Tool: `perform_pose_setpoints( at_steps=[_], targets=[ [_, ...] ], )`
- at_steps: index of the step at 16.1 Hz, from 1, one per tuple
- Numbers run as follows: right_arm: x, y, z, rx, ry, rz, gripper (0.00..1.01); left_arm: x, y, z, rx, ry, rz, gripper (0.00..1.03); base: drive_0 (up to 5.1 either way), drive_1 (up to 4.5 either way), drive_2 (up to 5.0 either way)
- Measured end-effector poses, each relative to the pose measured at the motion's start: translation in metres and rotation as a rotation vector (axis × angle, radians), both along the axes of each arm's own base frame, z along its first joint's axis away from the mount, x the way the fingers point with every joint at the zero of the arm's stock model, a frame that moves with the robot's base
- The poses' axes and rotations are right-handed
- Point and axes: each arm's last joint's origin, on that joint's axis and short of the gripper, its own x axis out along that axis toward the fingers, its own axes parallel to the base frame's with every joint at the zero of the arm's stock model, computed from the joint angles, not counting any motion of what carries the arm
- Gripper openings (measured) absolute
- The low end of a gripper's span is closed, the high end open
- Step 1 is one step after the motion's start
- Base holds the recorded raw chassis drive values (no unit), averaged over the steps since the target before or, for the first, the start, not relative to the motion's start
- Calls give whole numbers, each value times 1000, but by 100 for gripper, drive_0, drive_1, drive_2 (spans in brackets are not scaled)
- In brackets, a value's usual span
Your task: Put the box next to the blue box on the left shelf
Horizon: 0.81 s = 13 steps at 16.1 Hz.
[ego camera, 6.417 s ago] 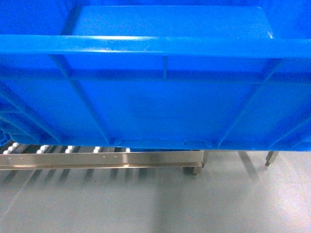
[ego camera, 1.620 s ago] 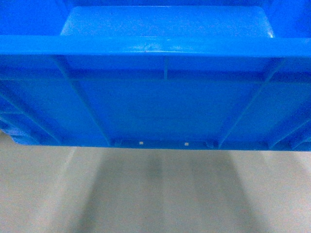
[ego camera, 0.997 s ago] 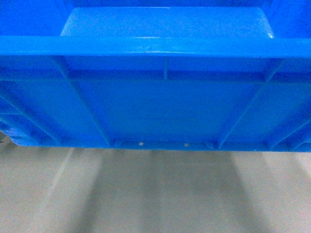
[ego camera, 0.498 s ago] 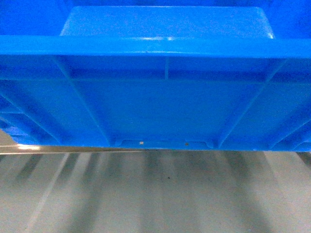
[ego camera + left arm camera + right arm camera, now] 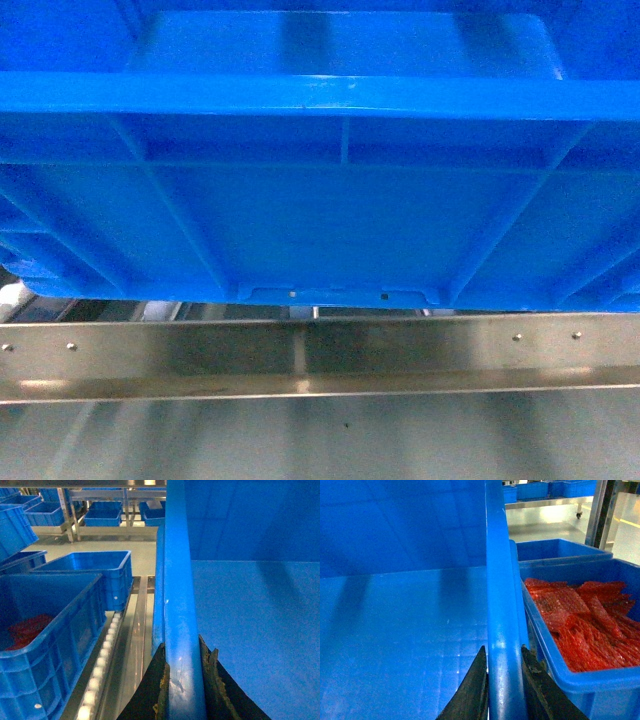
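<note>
The box (image 5: 340, 220), a large open-top blue crate with ribbed walls and two pale dots at its base edge, fills the head view. It hangs just above the front metal rail of the left shelf (image 5: 300, 360). My left gripper (image 5: 182, 644) is shut on the box's left rim, my right gripper (image 5: 502, 648) on its right rim. White rollers (image 5: 102, 665) run along the shelf bed left of the box. A blue box (image 5: 580, 680) holding red netting sits close against the held box's right wall.
To the left across the roller strip stand a blue crate (image 5: 50, 630) with something red inside and an empty one (image 5: 95, 570) behind it. Further racks with blue crates (image 5: 105, 515) stand beyond an open floor. A metal post (image 5: 600, 510) rises at far right.
The shelf's metal front rail has come into the head view beneath the box, where mostly bare floor and just a thin strip of the rail showed a second ago. Both grippers keep their hold on the rims.
</note>
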Motion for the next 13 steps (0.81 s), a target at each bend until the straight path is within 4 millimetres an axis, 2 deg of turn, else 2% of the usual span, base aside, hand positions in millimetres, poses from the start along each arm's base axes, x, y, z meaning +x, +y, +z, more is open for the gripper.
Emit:
perform_pose_setpoints(
  at_steps=[12,13],
  targets=[
    [0,0,0,1,-3,1,11,0,0,0,0,2,0,11,9,428,-411],
    [0,0,0,1,-3,1,11,0,0,0,0,0,1,11,0,0,0]
  ],
)
